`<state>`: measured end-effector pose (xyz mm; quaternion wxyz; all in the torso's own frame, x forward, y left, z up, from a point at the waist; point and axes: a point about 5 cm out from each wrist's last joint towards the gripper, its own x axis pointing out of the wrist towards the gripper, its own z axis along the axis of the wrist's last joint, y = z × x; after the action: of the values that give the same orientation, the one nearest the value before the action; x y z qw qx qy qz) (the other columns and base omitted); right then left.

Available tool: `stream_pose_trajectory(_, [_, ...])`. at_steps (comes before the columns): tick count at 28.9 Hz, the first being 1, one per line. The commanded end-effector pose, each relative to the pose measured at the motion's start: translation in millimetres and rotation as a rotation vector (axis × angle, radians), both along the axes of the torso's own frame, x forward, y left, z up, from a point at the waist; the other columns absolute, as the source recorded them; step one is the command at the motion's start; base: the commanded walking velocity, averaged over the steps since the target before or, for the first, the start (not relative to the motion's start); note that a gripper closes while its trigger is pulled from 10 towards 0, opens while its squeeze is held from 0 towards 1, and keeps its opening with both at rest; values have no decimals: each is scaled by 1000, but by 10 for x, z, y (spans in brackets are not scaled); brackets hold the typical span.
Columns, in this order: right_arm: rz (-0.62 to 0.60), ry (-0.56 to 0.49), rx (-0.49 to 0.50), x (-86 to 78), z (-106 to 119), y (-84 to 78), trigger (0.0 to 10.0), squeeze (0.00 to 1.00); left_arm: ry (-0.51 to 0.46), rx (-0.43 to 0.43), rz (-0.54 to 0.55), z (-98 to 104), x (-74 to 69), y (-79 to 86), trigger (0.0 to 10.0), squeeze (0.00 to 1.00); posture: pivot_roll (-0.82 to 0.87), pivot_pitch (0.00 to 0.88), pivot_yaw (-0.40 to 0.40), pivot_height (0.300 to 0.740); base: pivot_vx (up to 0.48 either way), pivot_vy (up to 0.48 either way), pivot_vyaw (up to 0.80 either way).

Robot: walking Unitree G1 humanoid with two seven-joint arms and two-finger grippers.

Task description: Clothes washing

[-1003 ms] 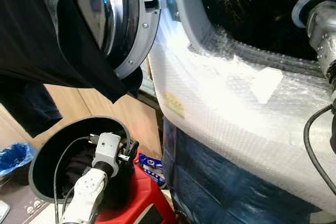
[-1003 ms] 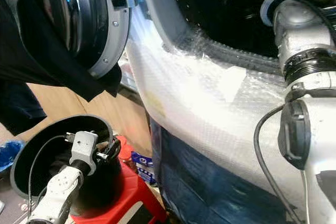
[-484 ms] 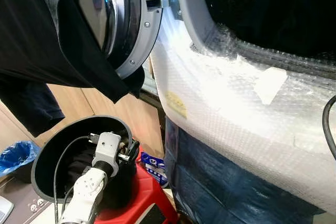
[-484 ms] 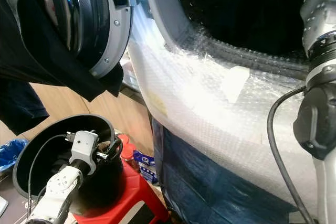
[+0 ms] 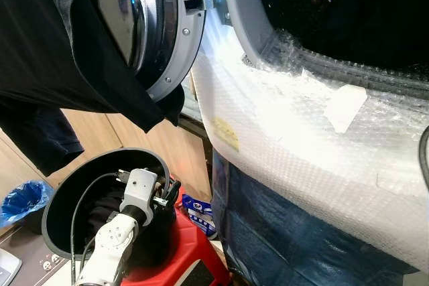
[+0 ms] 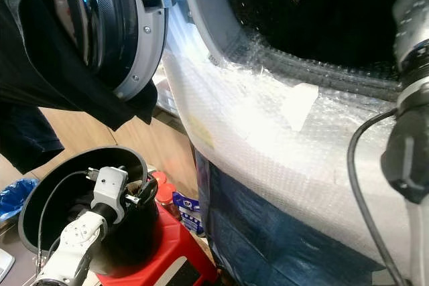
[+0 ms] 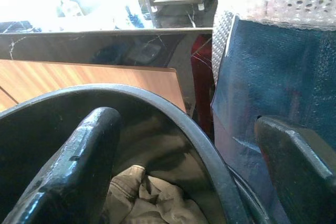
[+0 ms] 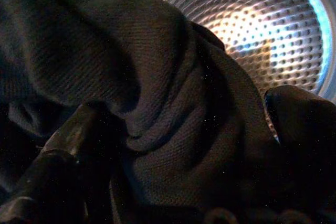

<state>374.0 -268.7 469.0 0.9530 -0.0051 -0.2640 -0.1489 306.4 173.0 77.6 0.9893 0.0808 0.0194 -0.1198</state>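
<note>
Two jobs running. Right gripper [image 8: 173, 145] is inside the drum [image 8: 262, 30], fingers spread around a fold of dark garment [image 8: 173, 103], drum wall at 1 o'clock. Grip or release: can't tell. Left gripper [image 7: 184, 182] fingers wide, straddling the bucket [image 5: 57, 189] rim, empty; dark cloth [image 7: 152, 198] sits below. Advice: push the garment deep, well past the door seal, then drop left inside the rim before closing.

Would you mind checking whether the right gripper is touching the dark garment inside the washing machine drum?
Touching. The right wrist view shows the dark garment bunched between and against the right gripper's fingers.
</note>
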Motion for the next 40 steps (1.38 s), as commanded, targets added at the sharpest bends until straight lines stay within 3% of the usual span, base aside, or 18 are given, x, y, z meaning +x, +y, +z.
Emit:
stream_pose_trajectory(1, [54,-65,-17,-73,210,101,10000,0,19,12,4,-18,-10,33,10000,0,9,55,140,740,0,0,0])
stream_pose_trajectory(2, [93,10,-52,16,88,180,10000,0,27,10,-7,-30,-19,15,10000,0,11,59,138,740,0,0,0])
stream_pose_trajectory(9, [163,40,-107,77,-58,275,10000,0,39,12,-18,-43,-38,18,10000,0,4,70,139,740,0,0,0])
stream_pose_trajectory(16, [210,22,-82,-10,-114,408,10000,0,60,18,-28,-72,-46,10,10000,0,-7,77,136,740,0,0,0])
stream_pose_trajectory(19, [159,68,-91,-67,-299,415,10000,0,64,18,-36,-74,-46,-4,10000,0,-10,81,132,740,0,0,0])
stream_pose_trajectory(24, [180,165,75,-125,-731,508,10000,0,81,30,-55,-100,-66,-8,10000,0,-14,85,142,740,0,0,0])
stream_pose_trajectory(30, [117,214,167,-227,-909,505,10000,0,81,30,-47,-93,-50,6,10000,0,-20,82,139,740,0,0,0])
stream_pose_trajectory(33, [-3,209,185,-279,-853,492,10000,0,81,30,-47,-94,-51,0,10000,0,-24,84,138,740,0,0,0])
stream_pose_trajectory(36, [112,157,199,-377,-655,638,10000,0,86,29,-49,-108,-56,-11,10000,0,-27,87,134,740,0,0,0])
stream_pose_trajectory(37, [97,163,98,-438,-604,711,10000,0,86,27,-48,-109,-60,-14,10000,0,-26,88,132,740,0,0,0])
stream_pose_trajectory(40, [94,174,66,-469,-608,770,10000,0,86,26,-48,-109,-62,-15,10000,0,-26,88,132,740,0,0,0])
